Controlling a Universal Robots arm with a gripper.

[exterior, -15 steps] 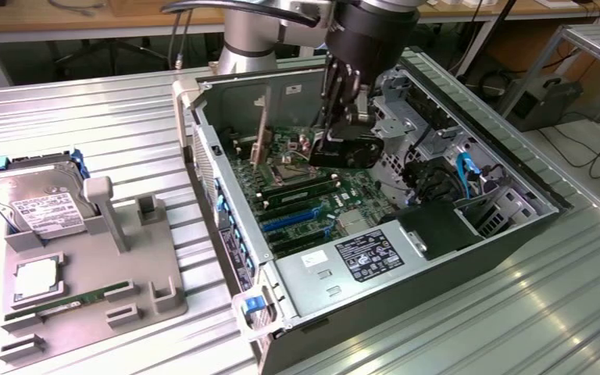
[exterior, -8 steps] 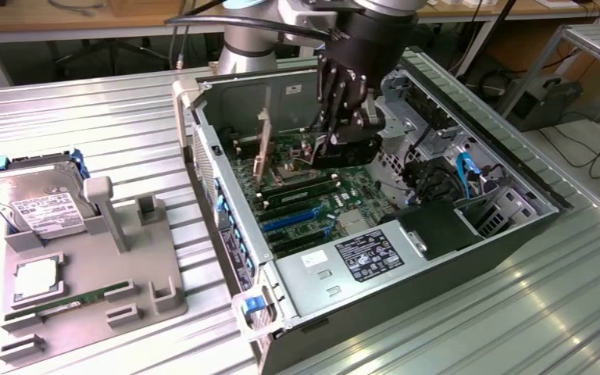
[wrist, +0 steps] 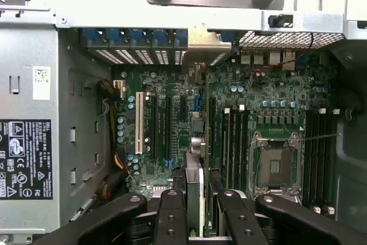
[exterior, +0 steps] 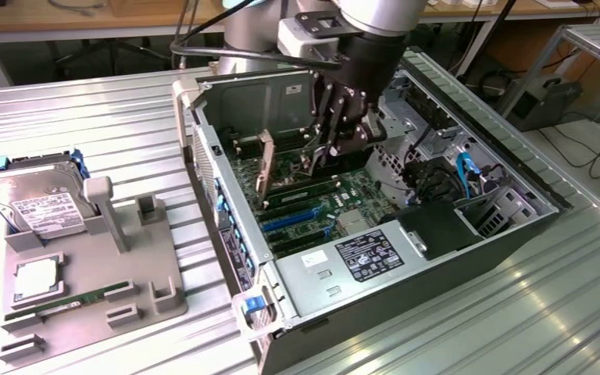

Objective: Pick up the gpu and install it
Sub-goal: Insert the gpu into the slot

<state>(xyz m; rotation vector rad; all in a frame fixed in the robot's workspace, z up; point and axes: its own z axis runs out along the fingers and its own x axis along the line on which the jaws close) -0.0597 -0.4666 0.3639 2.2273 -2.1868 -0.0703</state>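
So the computer case (exterior: 383, 234) is lying open on its side on the ribbed metal tabletop (exterior: 91, 125), and the arm comes in from 12 o'clock in the exterior view and reaches down into it. The gripper (exterior: 331, 152) is pinching the gpu (exterior: 269, 166) by its top edge, one finger on each face of the card.

The card is upright on its long edge over the motherboard (exterior: 321, 199), inside the case. Its pale metal bracket is at the end towards the case's rear wall, around 9 o'clock from the gripper in the exterior view.

From the wrist view you look straight down the gpu (wrist: 195, 147) edge-on, with the gripper (wrist: 195, 190) closed around it. The card runs between the white expansion slot (wrist: 139, 121) on one side and the memory slots (wrist: 232, 142) on the other, and the bracket end is right up against the row of rear slot openings with the blue tabs (wrist: 132, 37). I honestly can't tell if the card is fully down in its slot or just above it.

The open CPU socket (wrist: 275, 164) is further over, past the memory slots. The power supply (exterior: 368, 258) with its black label is at roughly 5 o'clock from the gripper. Well apart from the case, at 9 o'clock in the exterior view, there's a grey fixture tray (exterior: 144, 273) holding a hard drive (exterior: 34, 203) and a green memory stick (exterior: 66, 305).
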